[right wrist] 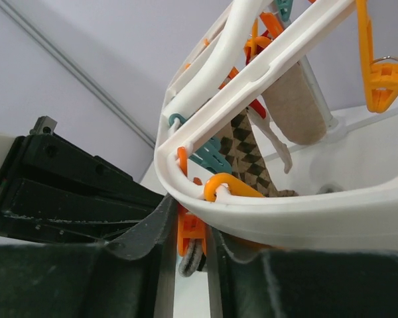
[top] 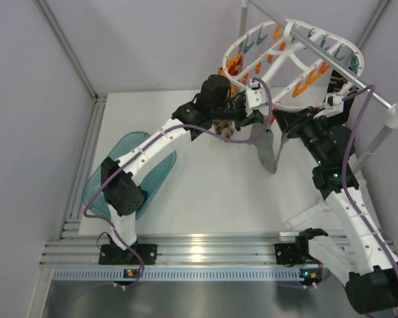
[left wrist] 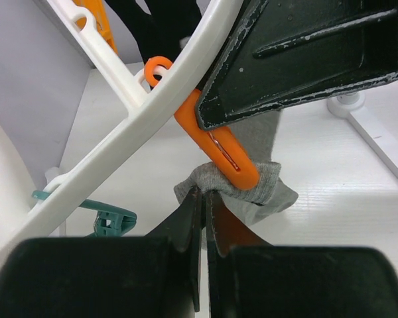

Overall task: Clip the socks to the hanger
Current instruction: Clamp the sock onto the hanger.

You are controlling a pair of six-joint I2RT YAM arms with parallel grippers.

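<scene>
White table point(top: 205, 192) is lying open under the hanger point(left wrist: 179, 86), with the wall sitting close behind. Grey sock point(top: 269, 152) is hanging long axis vertical, toe pointing down. Left gripper point(left wrist: 203, 195) is pinching its cuff closed; right gripper point(right wrist: 191, 232) is releasing the orange peg point(left wrist: 222, 149).

Sock-drying station from above: large white plastic oval ring hanger point(top: 278, 50) with orange and teal pegs point(top: 312, 76), at a metal rod point(top: 331, 58).
Grey fabric sock point(top: 268, 151) hangs limp below its near rim; translucent teal plastic tub point(top: 159, 169) sits left on the white tabletop point(top: 212, 192).
</scene>
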